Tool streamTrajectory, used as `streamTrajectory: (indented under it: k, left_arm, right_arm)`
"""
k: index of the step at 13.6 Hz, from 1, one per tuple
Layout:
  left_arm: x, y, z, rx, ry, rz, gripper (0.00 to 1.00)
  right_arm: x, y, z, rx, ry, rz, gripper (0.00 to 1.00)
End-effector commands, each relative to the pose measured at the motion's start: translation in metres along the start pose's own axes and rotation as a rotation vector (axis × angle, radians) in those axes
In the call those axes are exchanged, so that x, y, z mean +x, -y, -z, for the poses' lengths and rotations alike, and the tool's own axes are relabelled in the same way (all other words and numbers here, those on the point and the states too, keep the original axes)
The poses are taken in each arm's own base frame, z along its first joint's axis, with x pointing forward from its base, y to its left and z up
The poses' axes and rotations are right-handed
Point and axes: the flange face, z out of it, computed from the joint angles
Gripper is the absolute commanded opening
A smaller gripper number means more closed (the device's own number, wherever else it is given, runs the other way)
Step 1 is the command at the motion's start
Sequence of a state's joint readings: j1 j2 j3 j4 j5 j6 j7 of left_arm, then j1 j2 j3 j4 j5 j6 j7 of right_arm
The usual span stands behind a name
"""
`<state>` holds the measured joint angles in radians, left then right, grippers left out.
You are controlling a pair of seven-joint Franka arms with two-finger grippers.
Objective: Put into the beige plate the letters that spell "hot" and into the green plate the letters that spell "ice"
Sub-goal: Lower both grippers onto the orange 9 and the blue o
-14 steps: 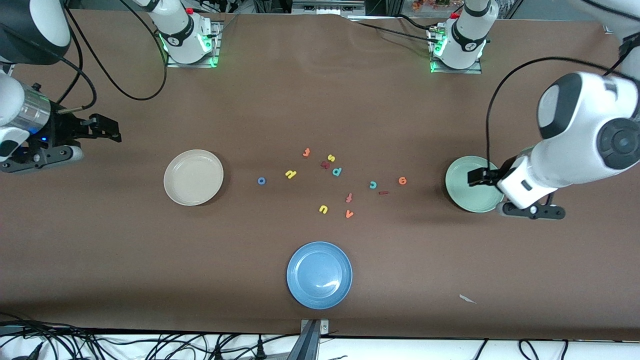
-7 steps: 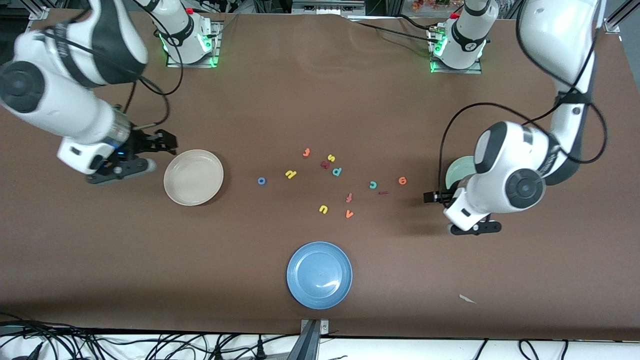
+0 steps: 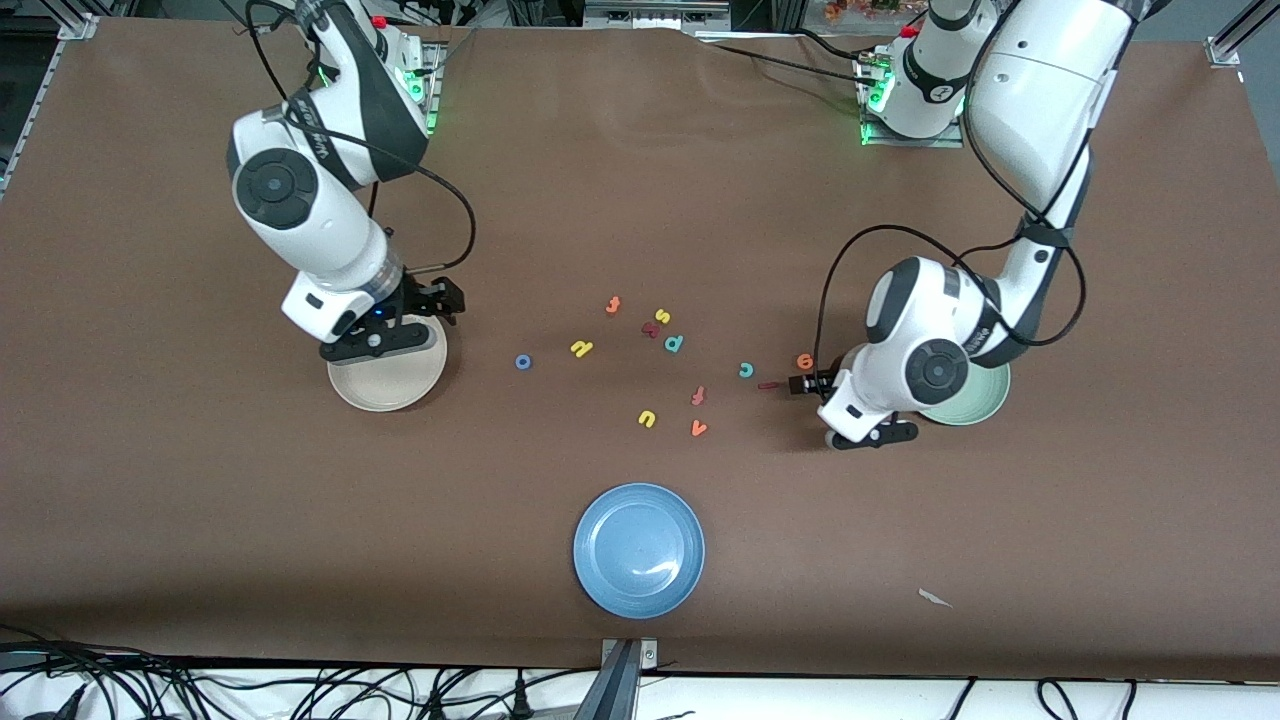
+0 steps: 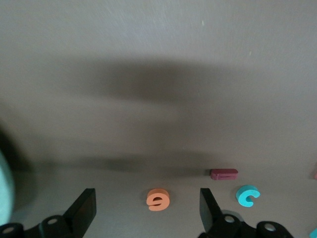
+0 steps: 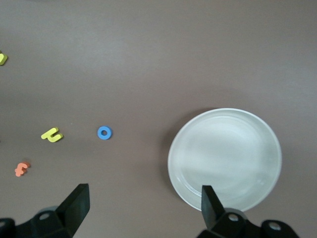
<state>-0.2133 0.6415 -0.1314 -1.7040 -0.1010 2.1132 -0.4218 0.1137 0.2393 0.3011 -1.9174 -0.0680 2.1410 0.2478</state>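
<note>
My left gripper (image 3: 806, 382) hangs open low over the table, with the orange "e" (image 4: 158, 199) lying between its fingers (image 4: 85, 210), untouched. The dark red "i" (image 4: 224, 173) and teal "c" (image 4: 247, 195) lie just beside it. The green plate (image 3: 988, 402) is partly hidden under the left arm. My right gripper (image 3: 440, 298) is open and empty over the rim of the beige plate (image 5: 225, 156). The blue "o" (image 3: 523, 362), yellow "h" (image 3: 582, 348) and orange "t" (image 3: 613, 305) lie on the table between the two plates.
Other letters lie among them: a teal "p" (image 3: 674, 343), a yellow "s" (image 3: 661, 316), a second yellow arch (image 3: 647, 418), a red-orange "f" (image 3: 698, 396) and an orange "v" (image 3: 698, 428). A blue plate (image 3: 639, 550) sits nearer the camera.
Both arms swung in from the table's ends. The left gripper moved from over the green plate to over the "e"; the right gripper came to the beige plate's rim.
</note>
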Motion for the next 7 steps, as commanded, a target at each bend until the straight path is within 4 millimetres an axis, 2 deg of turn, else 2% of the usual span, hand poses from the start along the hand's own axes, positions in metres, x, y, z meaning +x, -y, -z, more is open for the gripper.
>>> streamTrajectory:
  k: [1, 4, 5, 7]
  left_arm:
    - [-0.014, 0.004, -0.014, 0.003, 0.019, 0.012, 0.76]
    - [-0.016, 0.005, -0.020, 0.008, 0.027, 0.010, 0.71]
    - [-0.018, 0.003, -0.026, 0.012, 0.034, 0.011, 0.69]
    - [-0.020, -0.001, -0.032, 0.006, 0.020, 0.023, 0.69]
  right_arm:
    - [0.000, 0.017, -0.027, 0.012, 0.001, -0.051, 1.00]
    - [0.004, 0.029, -0.062, 0.027, -0.012, -0.088, 1.00]
    - [0.000, 0.041, -0.073, 0.033, -0.013, -0.092, 1.00]
    - [-0.005, 0.053, -0.097, 0.020, -0.023, -0.082, 1.00]
